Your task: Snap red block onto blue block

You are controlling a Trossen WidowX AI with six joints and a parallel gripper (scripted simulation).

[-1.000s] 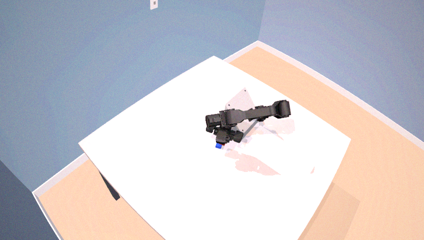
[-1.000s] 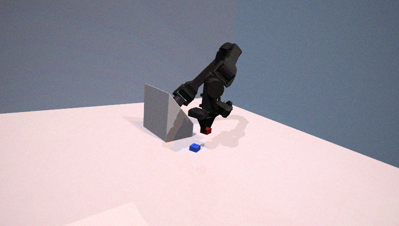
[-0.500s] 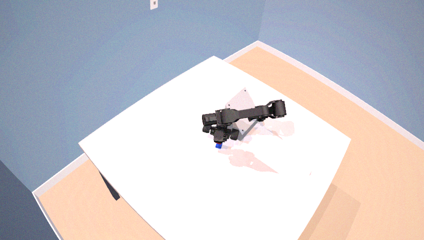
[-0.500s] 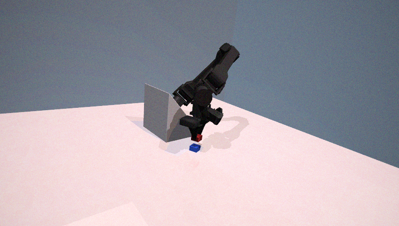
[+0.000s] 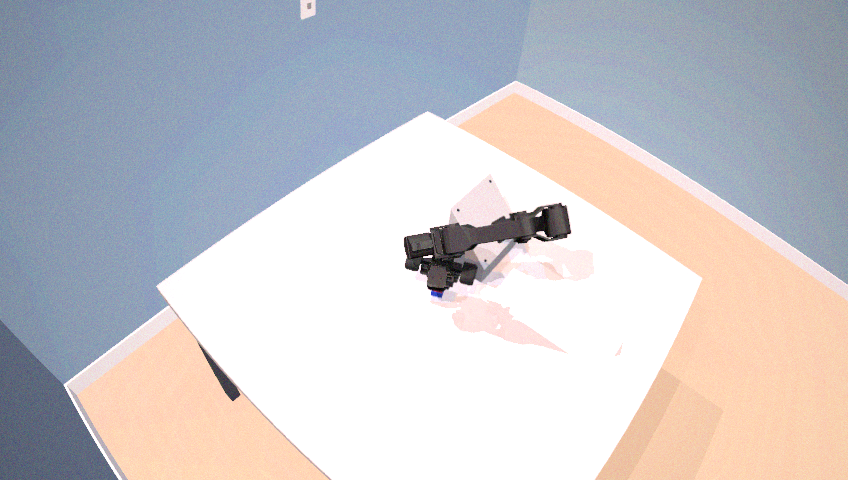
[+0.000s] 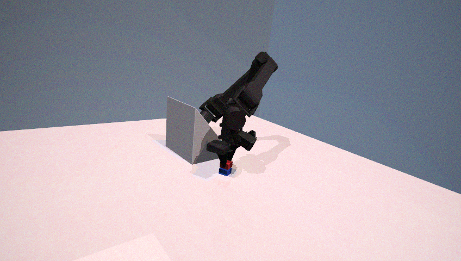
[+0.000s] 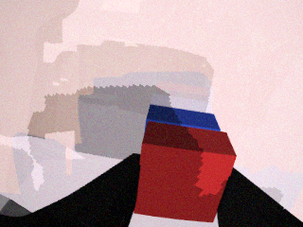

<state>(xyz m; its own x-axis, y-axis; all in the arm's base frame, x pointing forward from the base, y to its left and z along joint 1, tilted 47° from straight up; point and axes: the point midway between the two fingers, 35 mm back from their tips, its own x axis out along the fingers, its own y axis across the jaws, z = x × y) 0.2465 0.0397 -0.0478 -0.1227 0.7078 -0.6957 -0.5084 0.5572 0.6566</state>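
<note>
Red block (image 6: 228, 165) (image 7: 185, 180), small, boxy, partly shadowed, gripped above blue block (image 5: 436, 293) (image 6: 225, 171) (image 7: 182, 116)

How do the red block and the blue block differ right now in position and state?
The red block is gripped between the fingers; the blue block is not. Red is the upper one, right above blue, which sits on the table. Both are small and box-shaped.
</note>
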